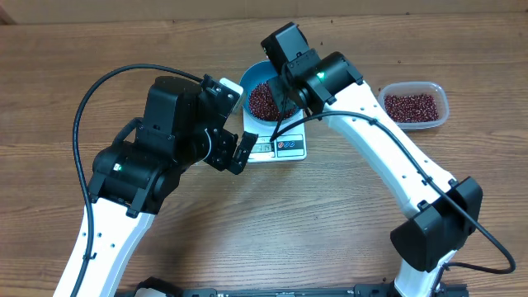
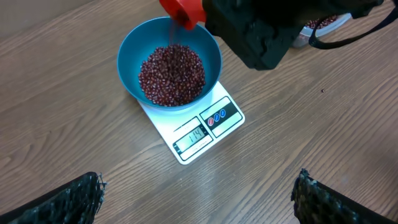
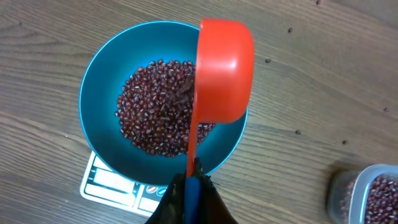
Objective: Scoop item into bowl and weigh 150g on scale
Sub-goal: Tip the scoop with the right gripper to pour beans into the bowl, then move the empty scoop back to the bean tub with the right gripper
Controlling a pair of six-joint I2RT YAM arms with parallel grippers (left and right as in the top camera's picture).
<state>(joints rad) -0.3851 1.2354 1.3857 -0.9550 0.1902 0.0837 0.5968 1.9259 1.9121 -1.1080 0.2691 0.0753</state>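
Right claw (image 3: 191, 186) clamps the red scoop (image 3: 224, 71) tipped over beans (image 3: 155, 118) in bowl (image 3: 99, 81); left claw (image 2: 199, 199) gapes wide.

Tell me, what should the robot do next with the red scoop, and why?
Probably the right gripper should carry the scoop over to the tub for more beans: the scoop is tipped over the bowl, and the scale seems to read 114, short of 150.

Scale (image 2: 200, 129): carries a display window and a button panel along one edge.
Display (image 2: 191, 138): dark digits reading "114" in the left wrist view.
Buttons (image 2: 216, 117): red and blue ovals; their markings are too small to read.
Overhead and right wrist views: the display digits are not legible.
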